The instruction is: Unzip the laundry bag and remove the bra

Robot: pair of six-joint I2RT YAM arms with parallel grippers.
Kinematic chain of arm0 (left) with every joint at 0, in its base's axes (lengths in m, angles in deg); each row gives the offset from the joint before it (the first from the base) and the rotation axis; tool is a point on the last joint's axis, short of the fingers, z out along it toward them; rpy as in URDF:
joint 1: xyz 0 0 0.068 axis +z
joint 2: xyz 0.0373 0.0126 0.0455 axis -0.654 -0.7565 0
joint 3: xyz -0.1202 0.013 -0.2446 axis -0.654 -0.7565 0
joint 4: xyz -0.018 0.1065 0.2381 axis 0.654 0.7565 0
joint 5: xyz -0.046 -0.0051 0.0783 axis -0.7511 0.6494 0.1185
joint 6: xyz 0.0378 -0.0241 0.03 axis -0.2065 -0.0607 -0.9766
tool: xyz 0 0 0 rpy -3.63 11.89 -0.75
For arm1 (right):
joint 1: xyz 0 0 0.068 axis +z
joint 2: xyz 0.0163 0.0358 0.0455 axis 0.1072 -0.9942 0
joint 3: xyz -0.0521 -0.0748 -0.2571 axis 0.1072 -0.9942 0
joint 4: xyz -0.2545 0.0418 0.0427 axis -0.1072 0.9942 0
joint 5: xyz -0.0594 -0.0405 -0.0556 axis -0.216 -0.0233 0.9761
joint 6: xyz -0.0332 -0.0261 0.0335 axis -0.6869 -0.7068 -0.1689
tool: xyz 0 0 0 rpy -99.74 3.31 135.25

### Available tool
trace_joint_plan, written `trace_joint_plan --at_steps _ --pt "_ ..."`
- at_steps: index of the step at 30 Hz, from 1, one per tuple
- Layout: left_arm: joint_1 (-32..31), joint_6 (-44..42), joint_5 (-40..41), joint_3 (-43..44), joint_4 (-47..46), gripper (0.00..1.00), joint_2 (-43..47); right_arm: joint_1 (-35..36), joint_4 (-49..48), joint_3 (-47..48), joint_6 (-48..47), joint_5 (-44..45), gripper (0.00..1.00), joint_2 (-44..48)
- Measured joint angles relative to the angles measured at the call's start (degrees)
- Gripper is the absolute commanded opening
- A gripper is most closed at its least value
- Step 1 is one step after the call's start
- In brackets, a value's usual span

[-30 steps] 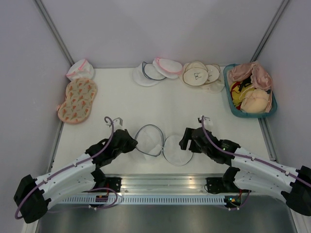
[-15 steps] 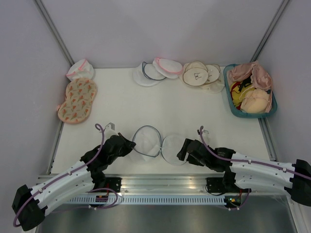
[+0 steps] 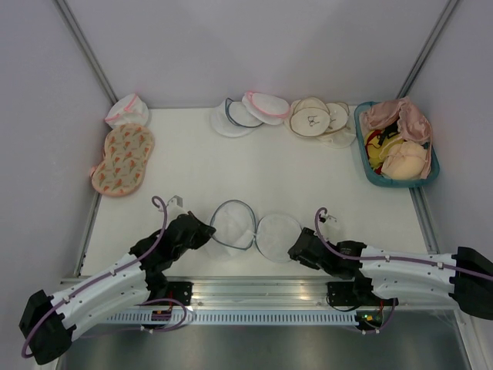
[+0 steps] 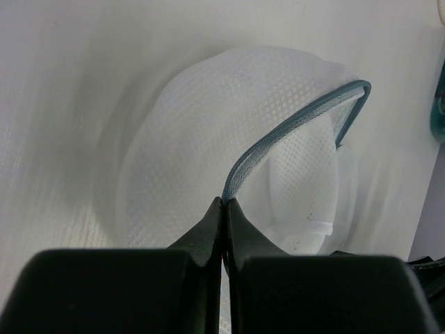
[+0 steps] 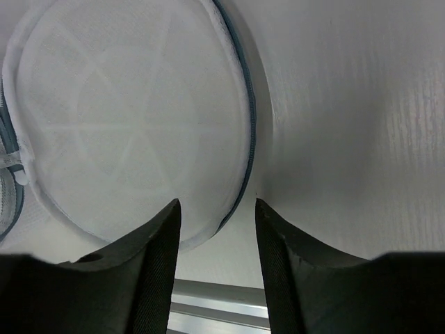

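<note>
The laundry bag (image 3: pixel 233 223) lies unzipped near the table's front, its two white mesh halves spread side by side; the right half (image 3: pixel 277 235) lies flat. No bra shows inside it. My left gripper (image 3: pixel 209 229) is shut on the blue-grey zip rim (image 4: pixel 278 132) of the left half, holding that edge raised in the left wrist view (image 4: pixel 225 202). My right gripper (image 3: pixel 295 248) is open and empty at the right half's near-right edge (image 5: pixel 217 209), over the mesh disc (image 5: pixel 132 118). A dusty-pink bra (image 3: pixel 385 116) lies in the teal basket (image 3: pixel 362 150).
At the back stand other mesh bags (image 3: pixel 246 114) and beige round bags (image 3: pixel 312 117). An orange-patterned bag (image 3: pixel 123 158) and a small white bag (image 3: pixel 127 110) lie at the far left. The metal rail (image 3: pixel 254 289) runs along the near edge.
My right gripper has come down toward the near edge, at the right half's rim. My left gripper moved slightly nearer with the rim, then stayed. The bag stayed in about the same place.
</note>
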Motion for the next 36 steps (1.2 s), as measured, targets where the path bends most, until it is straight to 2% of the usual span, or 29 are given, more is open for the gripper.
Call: trace_joint_plan --at_steps 1,4,5,7,12,15,20,23,30,36 --pt "0.0 -0.02 -0.11 0.0 -0.07 0.02 -0.55 0.02 -0.72 0.0 0.17 0.76 0.49 -0.79" --pt "0.0 -0.02 -0.5 0.0 -0.17 0.02 -1.99 0.11 -2.23 0.15 0.13 3.13 0.26 -2.27" --pt "0.0 -0.04 -0.59 0.0 -0.26 0.02 -2.27 0.13 -2.12 0.52 -0.39 4.04 0.12 -2.64" --pt "0.0 -0.11 -1.09 0.0 -0.59 0.02 -2.54 0.13 -1.6 2.05 -1.9 6.27 0.0 -2.78" --pt "0.0 -0.83 -1.38 0.02 -0.81 0.02 -1.11 0.22 2.51 11.26 -9.84 13.46 0.0 -0.94" --pt "0.0 -1.64 -1.16 0.39 -1.42 0.02 0.11 0.22 6.19 21.57 -19.37 17.9 0.01 -1.99" --pt "0.0 -3.32 0.11 2.64 -4.15 0.02 -1.9 0.22 14.32 41.83 -32.81 25.59 0.0 -13.35" --pt "0.0 -4.68 0.57 4.2 -7.39 0.02 -5.31 0.24 19.19 49.48 -38.6 29.51 0.0 -21.42" --pt "0.24 -8.55 2.36 7.78 -17.94 0.02 -14.67 2.62 26.43 58.1 -48.19 37.16 0.0 -36.72" --pt "1.33 -9.6 2.8 9.46 -25.38 0.02 -19.26 5.2 17.75 57.81 -60.11 36.48 0.0 -36.54"
